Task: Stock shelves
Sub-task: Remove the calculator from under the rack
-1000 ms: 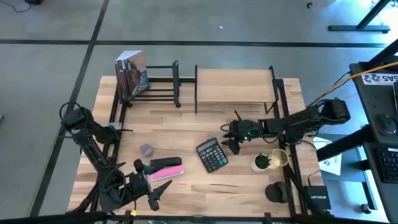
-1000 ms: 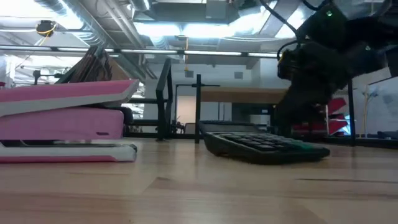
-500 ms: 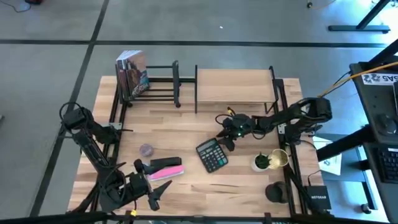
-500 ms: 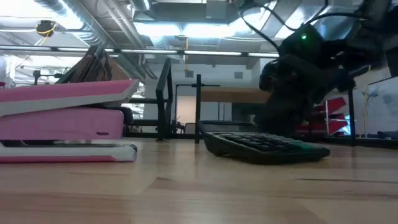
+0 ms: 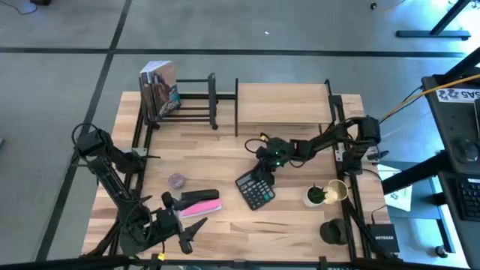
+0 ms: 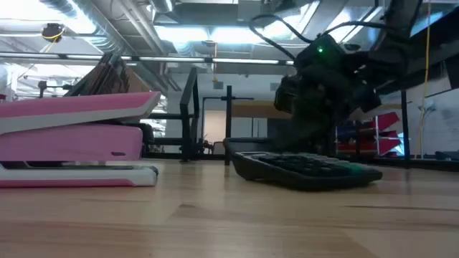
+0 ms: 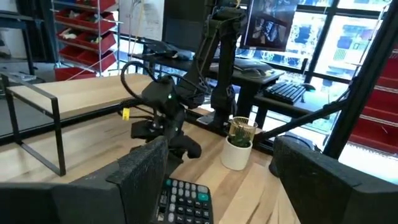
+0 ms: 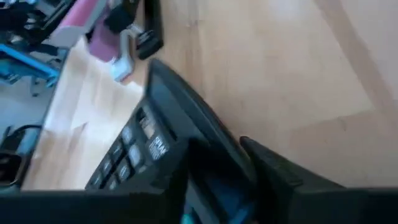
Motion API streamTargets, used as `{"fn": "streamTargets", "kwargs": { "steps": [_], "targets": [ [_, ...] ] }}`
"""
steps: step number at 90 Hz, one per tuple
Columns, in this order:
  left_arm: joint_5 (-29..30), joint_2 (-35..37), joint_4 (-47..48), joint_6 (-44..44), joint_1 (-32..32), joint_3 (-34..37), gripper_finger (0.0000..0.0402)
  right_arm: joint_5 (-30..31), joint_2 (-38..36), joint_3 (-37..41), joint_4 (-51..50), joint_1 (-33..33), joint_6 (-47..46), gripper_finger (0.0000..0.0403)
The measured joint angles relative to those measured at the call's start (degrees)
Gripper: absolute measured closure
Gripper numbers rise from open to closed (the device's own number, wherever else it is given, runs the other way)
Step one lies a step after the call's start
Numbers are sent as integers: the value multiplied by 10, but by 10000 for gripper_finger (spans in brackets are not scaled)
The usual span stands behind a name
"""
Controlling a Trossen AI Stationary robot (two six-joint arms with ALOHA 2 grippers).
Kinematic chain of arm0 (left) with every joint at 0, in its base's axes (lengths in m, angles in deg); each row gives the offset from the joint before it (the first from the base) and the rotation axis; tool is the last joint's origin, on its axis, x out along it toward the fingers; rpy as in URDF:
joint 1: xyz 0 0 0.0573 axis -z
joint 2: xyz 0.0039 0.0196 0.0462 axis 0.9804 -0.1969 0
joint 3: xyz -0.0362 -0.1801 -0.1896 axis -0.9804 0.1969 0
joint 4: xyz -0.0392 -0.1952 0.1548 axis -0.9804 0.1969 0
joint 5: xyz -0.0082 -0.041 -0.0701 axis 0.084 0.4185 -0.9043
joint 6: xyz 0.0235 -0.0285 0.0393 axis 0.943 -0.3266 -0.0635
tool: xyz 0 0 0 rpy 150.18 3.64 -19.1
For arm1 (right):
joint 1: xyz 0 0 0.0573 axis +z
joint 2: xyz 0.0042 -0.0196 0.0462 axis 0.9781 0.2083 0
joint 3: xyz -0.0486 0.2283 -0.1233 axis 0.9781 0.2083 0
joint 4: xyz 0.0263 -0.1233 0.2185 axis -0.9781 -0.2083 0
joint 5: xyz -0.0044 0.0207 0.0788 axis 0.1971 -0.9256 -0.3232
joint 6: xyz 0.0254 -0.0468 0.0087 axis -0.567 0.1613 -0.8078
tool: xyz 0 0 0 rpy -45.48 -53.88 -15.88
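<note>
— Where was the right pincer (image 5: 264,163)?
— Low over the middle of the tabletop (image 5: 225,154), at the far edge of the black calculator (image 5: 255,187). In the right wrist view its dark fingers (image 8: 273,168) sat astride that far edge, one each side, at least one of them touching the case; whether they were closed on it and gripping it could not be told.

— And the left pincer (image 5: 186,234)?
— Parked at the near left corner, fingers spread apart, holding nothing. The pink stapler (image 5: 199,204) lay just beyond it.

— Where were the shelves?
— Along the far edge. The wooden shelf (image 5: 283,103) stood far centre-right; the black rack (image 5: 187,105) stood to its left, with a book (image 5: 160,90) upright at the rack's left end.

— Anything else?
— A small potted plant (image 5: 314,196) and a gold mesh cup (image 5: 337,190) stood right of the calculator.
</note>
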Motion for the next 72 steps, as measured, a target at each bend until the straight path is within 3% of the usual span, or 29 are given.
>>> {"fn": "streamTargets", "kwargs": {
  "steps": [10,25,44,59,72],
  "targets": [
    [0,0,0,0,0,0,126,-35,-5,0,5,2,-6,385],
    [0,0,0,0,0,0,126,-21,-56,3,-13,29,-26,380],
    [0,0,1,-2,1,0,126,5,-192,3,-112,102,-67,391],
    [0,0,1,-5,1,0,126,81,-292,2,-223,199,-134,391],
    [0,0,2,-7,1,0,126,187,-317,2,-349,297,-226,391]
  ]
}}
